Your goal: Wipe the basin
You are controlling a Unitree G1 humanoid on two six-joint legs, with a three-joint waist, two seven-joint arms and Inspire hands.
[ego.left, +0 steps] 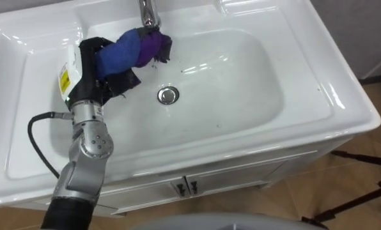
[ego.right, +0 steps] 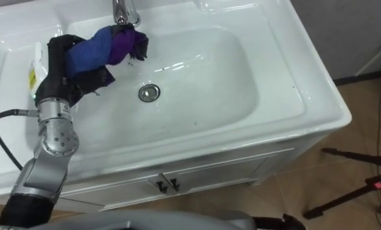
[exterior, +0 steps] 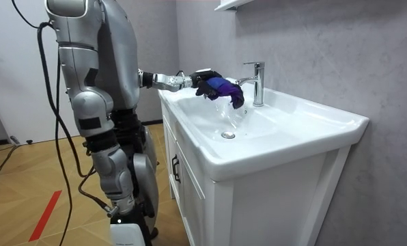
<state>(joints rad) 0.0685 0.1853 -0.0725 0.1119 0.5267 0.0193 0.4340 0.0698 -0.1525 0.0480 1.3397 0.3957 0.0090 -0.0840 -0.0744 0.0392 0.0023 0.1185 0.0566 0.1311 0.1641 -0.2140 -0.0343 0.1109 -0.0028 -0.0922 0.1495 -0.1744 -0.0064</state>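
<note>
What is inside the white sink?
A round metal drain sits at the bottom of the basin. The left hand holds a blue-purple cloth over its back left part, hiding the wall beneath.

The front part of the black left hand [ego.left: 89, 59] is covered by the crumpled blue and purple cloth [ego.left: 123, 52], so its grip cannot be made out; the chrome tap [ego.left: 149, 13] is cut off by the upper edge of the eye views, and whether the cloth touches its spout cannot be told; the white ceramic basin [ego.left: 344, 96] is cropped at the left edge; the white cabinet doors [ego.left: 229, 179] are largely concealed under its rim; the thin dark stand legs [ego.left: 363, 160] are cut off at the right edge.
</note>
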